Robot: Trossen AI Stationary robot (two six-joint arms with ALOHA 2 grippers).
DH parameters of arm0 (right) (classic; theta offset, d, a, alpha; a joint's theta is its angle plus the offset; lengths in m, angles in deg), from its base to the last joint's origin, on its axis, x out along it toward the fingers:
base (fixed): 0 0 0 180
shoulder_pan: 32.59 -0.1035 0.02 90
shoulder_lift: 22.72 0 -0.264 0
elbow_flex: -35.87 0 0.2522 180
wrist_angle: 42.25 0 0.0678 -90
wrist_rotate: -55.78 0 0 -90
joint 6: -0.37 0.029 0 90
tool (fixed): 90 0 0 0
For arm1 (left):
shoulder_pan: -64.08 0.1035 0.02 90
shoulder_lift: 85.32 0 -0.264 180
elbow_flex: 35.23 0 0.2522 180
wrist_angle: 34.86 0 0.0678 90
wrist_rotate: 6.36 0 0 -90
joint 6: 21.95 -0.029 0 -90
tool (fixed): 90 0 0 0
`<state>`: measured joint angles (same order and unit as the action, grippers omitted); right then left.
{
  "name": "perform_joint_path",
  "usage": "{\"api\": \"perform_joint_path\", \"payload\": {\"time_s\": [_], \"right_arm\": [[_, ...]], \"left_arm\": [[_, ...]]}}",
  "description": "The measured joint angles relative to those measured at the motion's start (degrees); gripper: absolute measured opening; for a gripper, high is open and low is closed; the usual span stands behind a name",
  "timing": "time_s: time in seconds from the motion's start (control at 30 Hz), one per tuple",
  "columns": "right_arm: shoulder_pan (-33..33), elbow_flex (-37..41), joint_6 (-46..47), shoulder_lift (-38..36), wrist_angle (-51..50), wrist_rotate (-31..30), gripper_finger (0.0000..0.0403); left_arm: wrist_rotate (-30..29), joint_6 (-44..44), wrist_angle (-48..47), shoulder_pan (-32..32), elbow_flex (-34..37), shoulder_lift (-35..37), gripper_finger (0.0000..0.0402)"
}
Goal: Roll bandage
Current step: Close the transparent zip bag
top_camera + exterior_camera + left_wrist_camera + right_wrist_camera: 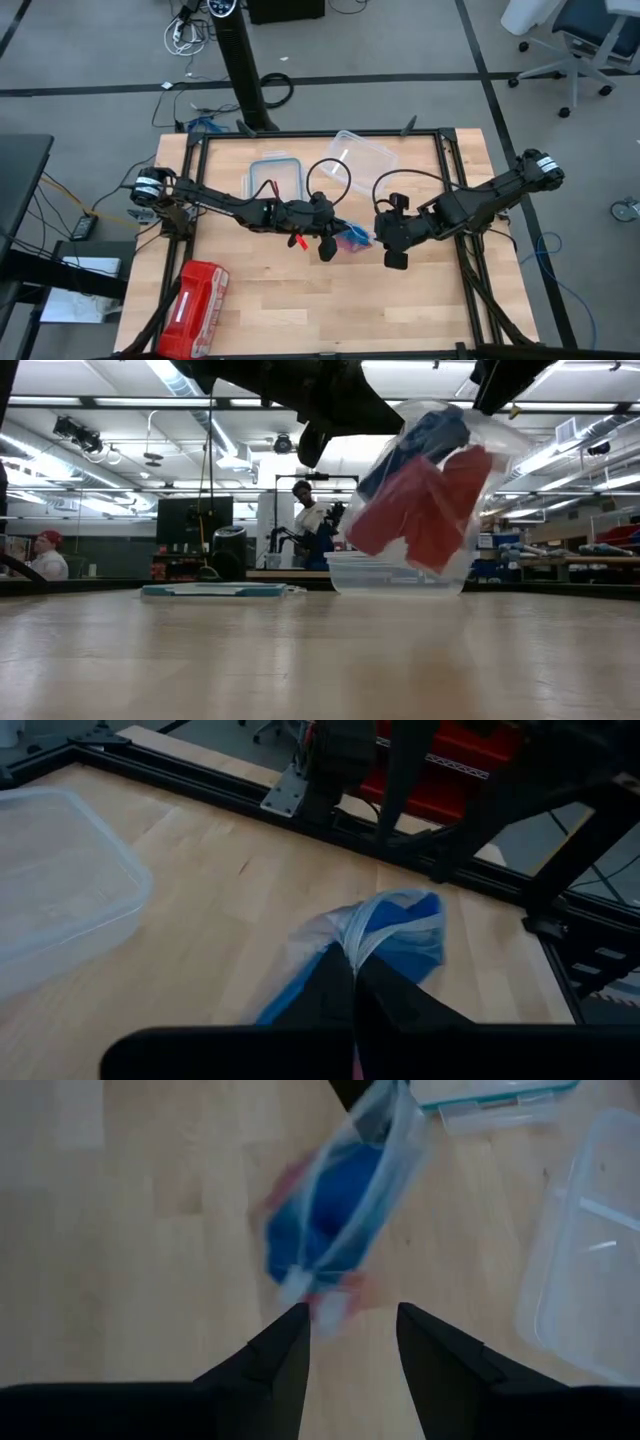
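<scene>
Bag (425, 495) w/ bandage (335, 1215), left claw (352, 982) pinching

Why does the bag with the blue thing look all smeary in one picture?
In the right wrist view the clear bag holding the bandage is blurred, probably from motion; the left wrist view shows it sharp. In the low view, ceiling lights glare brightly behind the bag.

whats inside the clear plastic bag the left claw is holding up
Inside the clear plastic bag, pinched shut in the left claw, are blue fabric, the bandage, and red-pink fabric pieces. Whether anything lies behind them cannot be seen.
</scene>
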<state>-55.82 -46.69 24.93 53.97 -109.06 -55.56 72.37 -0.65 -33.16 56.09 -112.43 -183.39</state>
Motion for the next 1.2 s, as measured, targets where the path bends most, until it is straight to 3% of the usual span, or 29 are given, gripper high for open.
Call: {"api": "perform_joint_path", "payload": {"time_s": [0.9, 1.2], "right_arm": [[0.0, 0.2, 4.4, 1.0, 3.4, 4.5, 0.0149], [0.0, 1.0, 5.3, 1.0, 5.4, 3.1, 0.0149]], "left_arm": [[-0.1, 0.0, -0.2, 0.0, 0.0, 0.0, 0.0000], [-0.9, 0.1, 0.5, 0.0, 0.0, 0.0, 0.0000]]}}
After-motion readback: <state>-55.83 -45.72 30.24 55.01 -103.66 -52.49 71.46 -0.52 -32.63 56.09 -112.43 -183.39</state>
